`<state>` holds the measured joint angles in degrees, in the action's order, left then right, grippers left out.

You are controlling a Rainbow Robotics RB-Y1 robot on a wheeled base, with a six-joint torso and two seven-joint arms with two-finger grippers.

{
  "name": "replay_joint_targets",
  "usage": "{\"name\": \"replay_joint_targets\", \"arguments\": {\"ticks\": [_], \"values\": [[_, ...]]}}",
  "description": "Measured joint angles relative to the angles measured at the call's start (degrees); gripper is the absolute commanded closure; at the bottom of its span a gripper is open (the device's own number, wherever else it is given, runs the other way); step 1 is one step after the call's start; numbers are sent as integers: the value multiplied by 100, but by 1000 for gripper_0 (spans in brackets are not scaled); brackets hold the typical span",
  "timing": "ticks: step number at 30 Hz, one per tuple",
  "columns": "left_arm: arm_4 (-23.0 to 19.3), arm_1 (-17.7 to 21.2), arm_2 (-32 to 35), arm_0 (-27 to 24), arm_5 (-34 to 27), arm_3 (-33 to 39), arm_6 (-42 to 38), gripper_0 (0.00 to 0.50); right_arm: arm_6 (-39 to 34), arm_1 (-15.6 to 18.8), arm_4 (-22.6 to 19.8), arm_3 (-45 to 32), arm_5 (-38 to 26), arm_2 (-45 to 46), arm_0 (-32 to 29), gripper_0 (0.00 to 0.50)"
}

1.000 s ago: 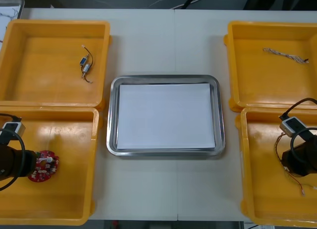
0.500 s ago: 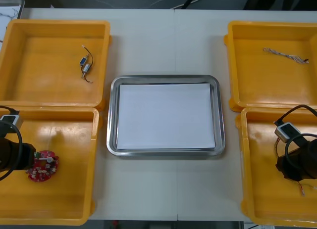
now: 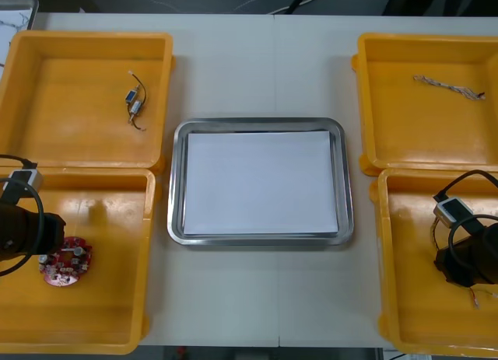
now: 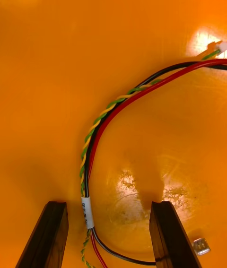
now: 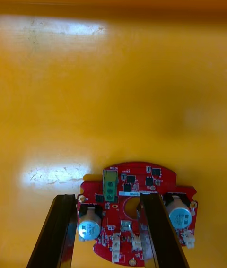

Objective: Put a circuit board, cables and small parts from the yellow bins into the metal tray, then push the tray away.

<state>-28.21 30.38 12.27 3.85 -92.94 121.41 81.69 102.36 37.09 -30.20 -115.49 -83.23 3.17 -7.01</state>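
On the tabletop point(image 3: 257, 72), the metal tray point(image 3: 177, 181) has nothing in it yet. In the near left bin point(image 3: 101, 329), the left tool point(image 5: 108, 199) stands open over the circuit board point(image 5: 142, 180), with one finger at its rim and one across its middle. It should centre before closing. In the near right bin point(image 3: 405, 298), the right tool point(image 4: 109, 204) is open around the cables point(image 4: 113, 105), which hug one finger. It should shift sideways, then pinch.

Both arms shift; the red circuit board point(image 3: 68, 265) stays in place.
The left arm point(image 3: 27, 234) draws away from the near edge of the table point(image 3: 257, 64), baring more of the board, which still lies where it did. The right arm point(image 3: 469, 257) sinks toward that near edge, over the cables point(image 4: 96, 131).
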Motion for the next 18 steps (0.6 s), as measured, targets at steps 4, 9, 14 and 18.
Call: {"name": "replay_joint_targets", "arguments": {"ticks": [4,9,14,18], "values": [[11,-1,-50,-9,244,-213,0,119,10,-5,5,35,7,-3,0,0],[100,-1,-147,-13,419,-389,0,118,158,-49,103,35,11,-11,0,0],[114,-1,-201,-13,430,-410,0,125,169,-70,162,35,19,-40,0,52],[132,-1,-265,-13,431,-427,0,134,169,-75,161,35,19,-76,0,428]]}}
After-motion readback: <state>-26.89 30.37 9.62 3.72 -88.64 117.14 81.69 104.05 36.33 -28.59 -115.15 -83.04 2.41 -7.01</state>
